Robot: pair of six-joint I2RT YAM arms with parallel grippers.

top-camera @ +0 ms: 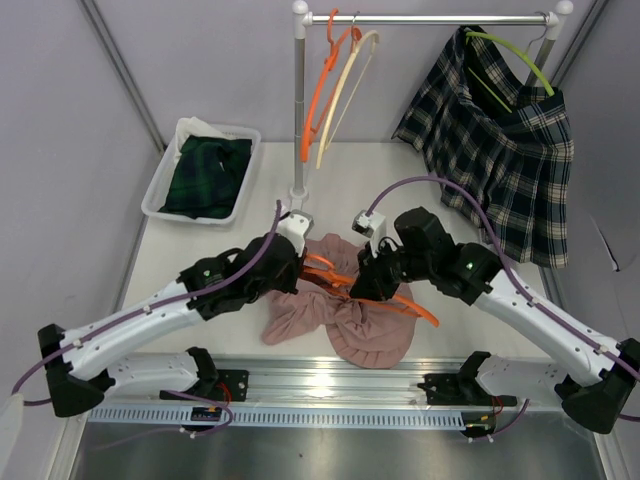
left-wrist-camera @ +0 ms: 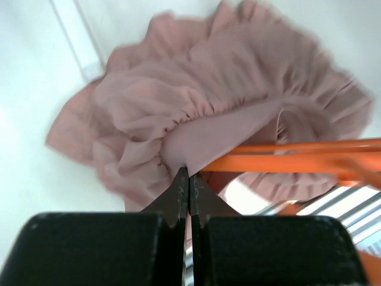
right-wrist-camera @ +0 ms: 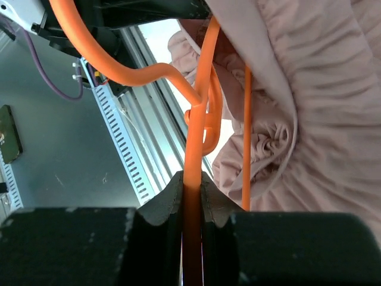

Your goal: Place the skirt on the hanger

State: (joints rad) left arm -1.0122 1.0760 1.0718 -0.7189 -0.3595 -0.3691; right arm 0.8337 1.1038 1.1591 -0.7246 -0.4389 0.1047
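A pink ruffled skirt (top-camera: 345,320) lies in the middle of the table, with an orange hanger (top-camera: 420,308) across it. My left gripper (top-camera: 295,262) is shut on the skirt's waistband (left-wrist-camera: 196,128), right beside the hanger's orange bars (left-wrist-camera: 286,161). My right gripper (top-camera: 365,285) is shut on a bar of the orange hanger (right-wrist-camera: 196,143). In the right wrist view the skirt (right-wrist-camera: 321,89) drapes over the hanger's right side.
A clothes rail (top-camera: 430,18) at the back holds an orange hanger (top-camera: 322,80), a cream hanger (top-camera: 345,90) and a plaid skirt (top-camera: 510,140) on a green hanger. A white bin (top-camera: 165,185) with dark green cloth stands at the back left.
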